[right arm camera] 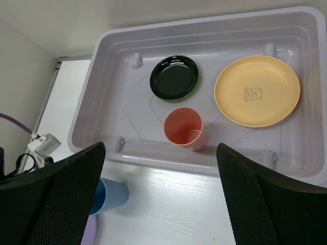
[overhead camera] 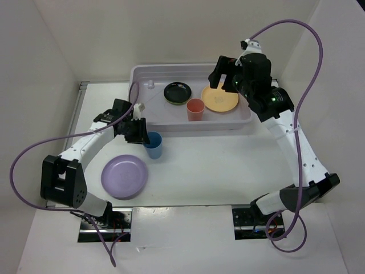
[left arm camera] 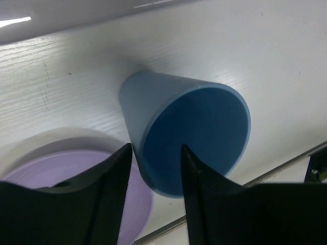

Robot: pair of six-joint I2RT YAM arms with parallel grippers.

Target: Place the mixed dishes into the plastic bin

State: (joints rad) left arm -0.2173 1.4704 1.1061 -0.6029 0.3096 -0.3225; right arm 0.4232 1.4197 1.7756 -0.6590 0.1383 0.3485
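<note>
The plastic bin (overhead camera: 245, 117) stands at the back and also shows in the right wrist view (right arm camera: 102, 76). In it lie the yellow-orange plate (overhead camera: 219, 98), the coral-red cup (overhead camera: 195, 109) and the black plate (overhead camera: 177, 91), which has a lime-green rim (right arm camera: 193, 92) showing under it. The blue cup (overhead camera: 153, 144) stands on the table in front of the bin, with the lavender plate (overhead camera: 124, 176) nearer me. My left gripper (overhead camera: 141, 134) is open, and its fingers straddle the left rim of the blue cup (left arm camera: 194, 127). My right gripper (right arm camera: 161, 147) is open and empty above the bin's front wall.
White walls close in the table on the left, back and right. Purple cables loop from both arms; the left one (overhead camera: 23, 165) hangs over the table's left side. The right arm (overhead camera: 296, 142) reaches over the table's right side.
</note>
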